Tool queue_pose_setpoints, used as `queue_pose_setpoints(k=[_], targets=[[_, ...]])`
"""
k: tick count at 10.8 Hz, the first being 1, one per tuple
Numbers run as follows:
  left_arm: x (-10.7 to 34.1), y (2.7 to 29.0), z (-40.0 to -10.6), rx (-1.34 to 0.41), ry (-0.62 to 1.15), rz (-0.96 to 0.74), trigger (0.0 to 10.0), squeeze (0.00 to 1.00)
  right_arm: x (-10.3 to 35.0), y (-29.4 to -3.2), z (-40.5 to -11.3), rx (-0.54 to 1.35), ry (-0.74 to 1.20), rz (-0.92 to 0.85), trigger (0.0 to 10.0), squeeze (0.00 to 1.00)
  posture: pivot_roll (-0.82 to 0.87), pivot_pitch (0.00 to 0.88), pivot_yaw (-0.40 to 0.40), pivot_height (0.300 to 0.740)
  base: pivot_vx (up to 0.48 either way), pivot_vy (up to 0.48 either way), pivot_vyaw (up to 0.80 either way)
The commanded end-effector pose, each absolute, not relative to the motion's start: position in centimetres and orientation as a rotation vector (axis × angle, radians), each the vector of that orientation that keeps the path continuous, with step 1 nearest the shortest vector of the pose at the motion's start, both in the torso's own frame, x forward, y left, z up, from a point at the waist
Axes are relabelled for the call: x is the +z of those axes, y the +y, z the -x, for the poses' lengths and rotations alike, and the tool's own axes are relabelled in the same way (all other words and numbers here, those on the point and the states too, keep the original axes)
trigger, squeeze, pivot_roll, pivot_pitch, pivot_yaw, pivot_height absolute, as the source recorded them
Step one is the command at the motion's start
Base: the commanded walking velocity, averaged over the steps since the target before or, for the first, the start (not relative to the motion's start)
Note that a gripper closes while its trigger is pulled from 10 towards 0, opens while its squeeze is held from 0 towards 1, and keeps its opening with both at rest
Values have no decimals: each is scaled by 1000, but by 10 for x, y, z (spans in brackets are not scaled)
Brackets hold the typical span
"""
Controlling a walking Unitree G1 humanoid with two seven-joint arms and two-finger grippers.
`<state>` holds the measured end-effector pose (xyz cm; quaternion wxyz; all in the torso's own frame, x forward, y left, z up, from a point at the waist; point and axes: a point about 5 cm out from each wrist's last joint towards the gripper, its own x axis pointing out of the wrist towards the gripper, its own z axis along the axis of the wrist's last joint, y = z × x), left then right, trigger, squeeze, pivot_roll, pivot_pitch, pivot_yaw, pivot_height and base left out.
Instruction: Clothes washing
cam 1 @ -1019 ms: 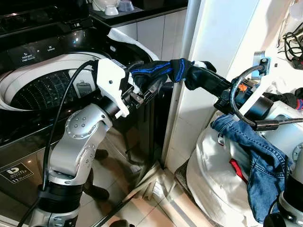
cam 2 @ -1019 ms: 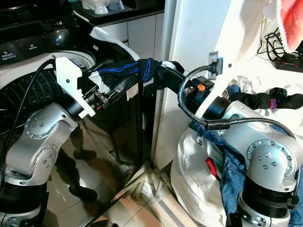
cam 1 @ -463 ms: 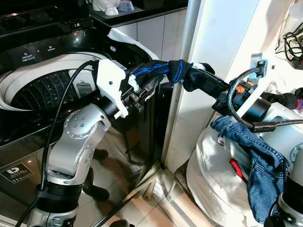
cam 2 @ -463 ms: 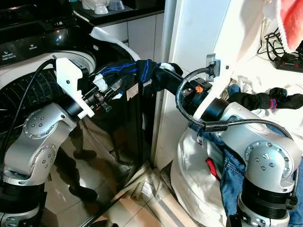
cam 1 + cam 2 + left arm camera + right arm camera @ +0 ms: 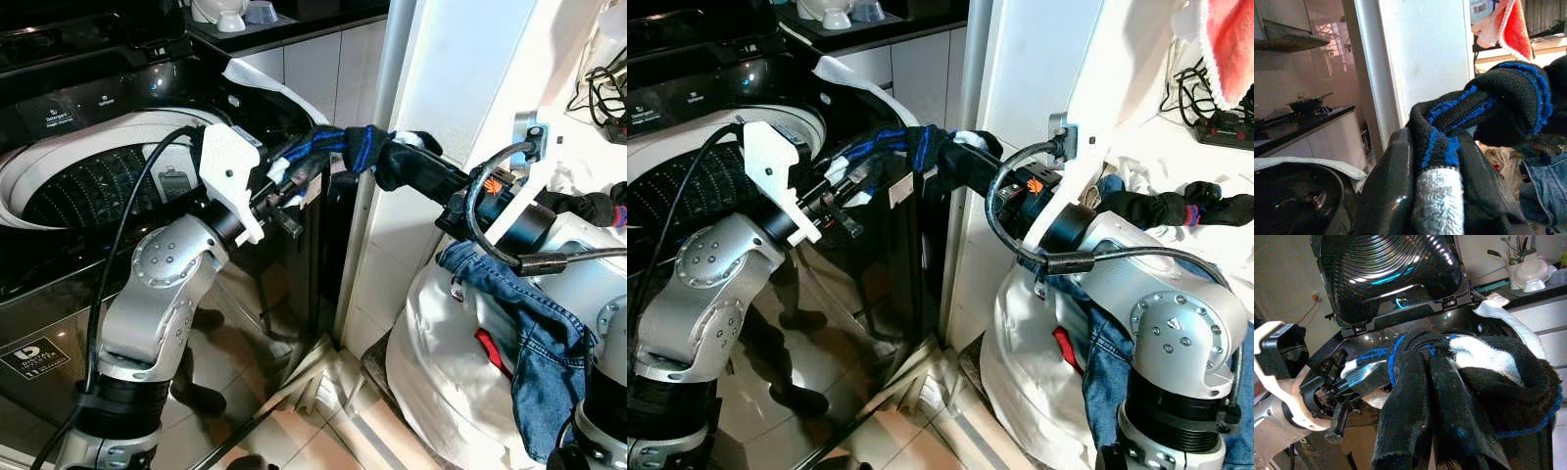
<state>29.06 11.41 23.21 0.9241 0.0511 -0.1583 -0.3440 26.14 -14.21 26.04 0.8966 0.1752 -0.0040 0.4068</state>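
Holding a black-and-blue sock (image 5: 338, 145) between them, the left gripper (image 5: 284, 181) and right gripper (image 5: 411, 168) each pinch an end just right of the washer drum (image 5: 88, 186); mistimed release could drop it outside.

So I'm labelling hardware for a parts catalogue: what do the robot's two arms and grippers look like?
Both arms are silver metal with rounded, bolt-ringed joints and black bands. The left arm carries a white angular wrist bracket and a looping black cable. The right arm has a black wrist with an orange mark and a black cable loop. Left gripper and right gripper have long black fingers.
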Motion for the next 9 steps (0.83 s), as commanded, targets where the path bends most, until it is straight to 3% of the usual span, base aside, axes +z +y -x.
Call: queue_pose_setpoints(k=[1, 4, 5, 6, 8, 9], targets=[[234, 119, -295, -667, -335, -140, 0, 0, 262, -143, -261, 839, -23, -352, 0, 0, 45, 0, 9, 740, 0, 0, 0], [237, 127, -302, -595, -347, -157, 0, 0, 262, -142, -264, 827, -27, -340, 0, 0, 51, 0, 9, 740, 0, 0, 0], [238, 131, -305, -562, -350, -166, 0, 0, 262, -142, -265, 819, -32, -338, 5020, 0, 51, 0, 9, 740, 0, 0, 0], [240, 134, -307, -540, -354, -170, 0, 0, 262, -142, -267, 805, -36, -342, 10000, 1000, 56, 0, 11, 740, 0, 0, 0], [246, 152, -320, -392, -364, -244, 0, 0, 263, -139, -266, 825, -43, -328, 10000, 1000, 62, 0, 9, 740, 0, 0, 0], [259, 170, -331, -276, -373, -325, 0, 0, 262, -138, -266, 831, -38, -290, 10000, 0, 69, 0, 5, 740, 0, 0, 0]])
